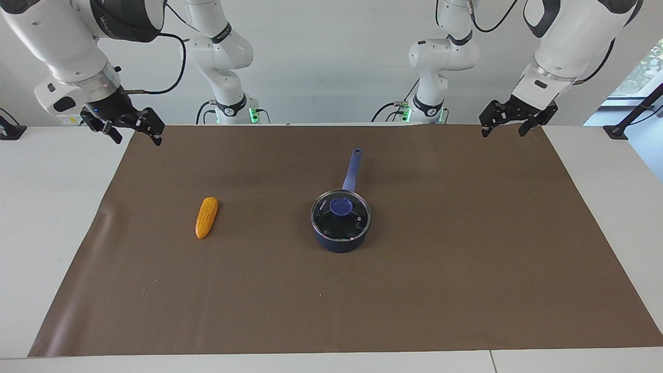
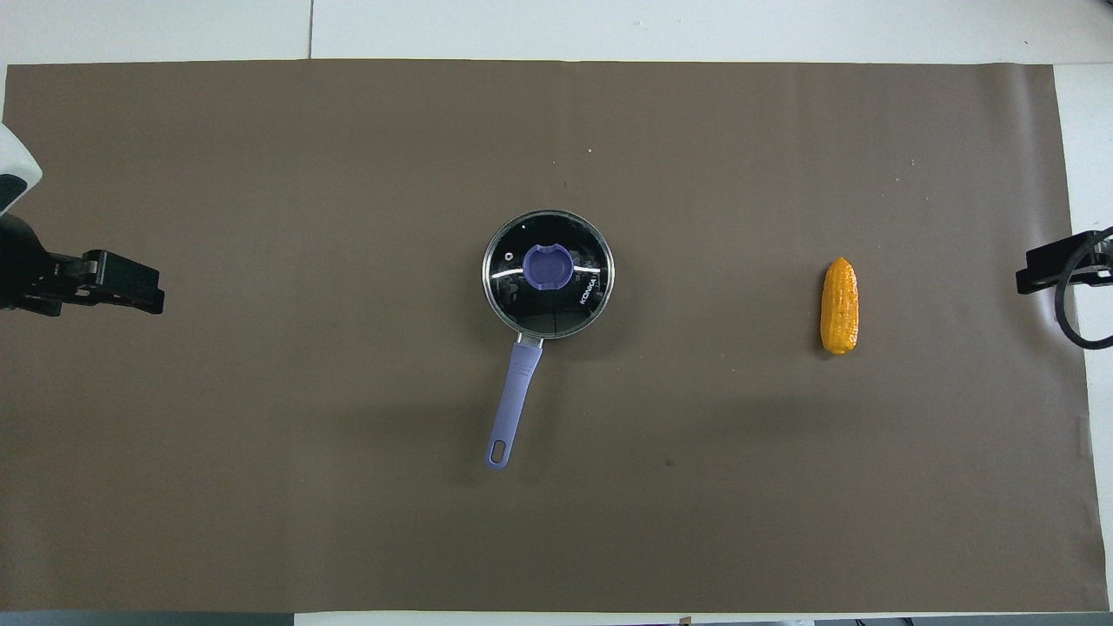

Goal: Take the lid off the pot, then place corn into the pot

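Nothing of your task is done yet: the round glass lid with its blue knob sits on the small navy saucepan, mid-mat, and reads "KONKA". The yellow-orange corn cob lies well apart from the pot, toward the right arm's end. Your left gripper and right gripper wait, raised well clear of the pot, fingers apparently apart and empty.

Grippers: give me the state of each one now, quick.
Left gripper: open, holding nothing, raised over the mat's edge at the left arm's end.
Right gripper: open, holding nothing, raised over the mat's edge at the right arm's end.
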